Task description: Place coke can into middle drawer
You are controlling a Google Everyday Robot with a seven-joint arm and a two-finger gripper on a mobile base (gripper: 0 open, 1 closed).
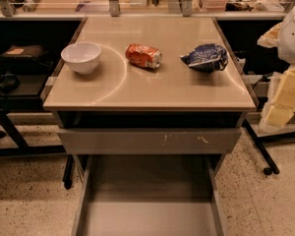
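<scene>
The coke can (143, 56), red with white lettering and a silver end, lies on its side in the middle of the tan cabinet top (152, 90). The middle drawer (147, 200) is pulled out below, and its flat grey floor is bare. My gripper is in view. Its white and pale yellow parts show at the right edge, apart from the can and level with the cabinet top.
A white bowl (81, 57) stands left of the can. A crumpled blue and white chip bag (205, 57) lies to its right. A shut grey drawer front with pale scratches (147, 140) sits above the open drawer. Black tables stand on both sides, on a speckled floor.
</scene>
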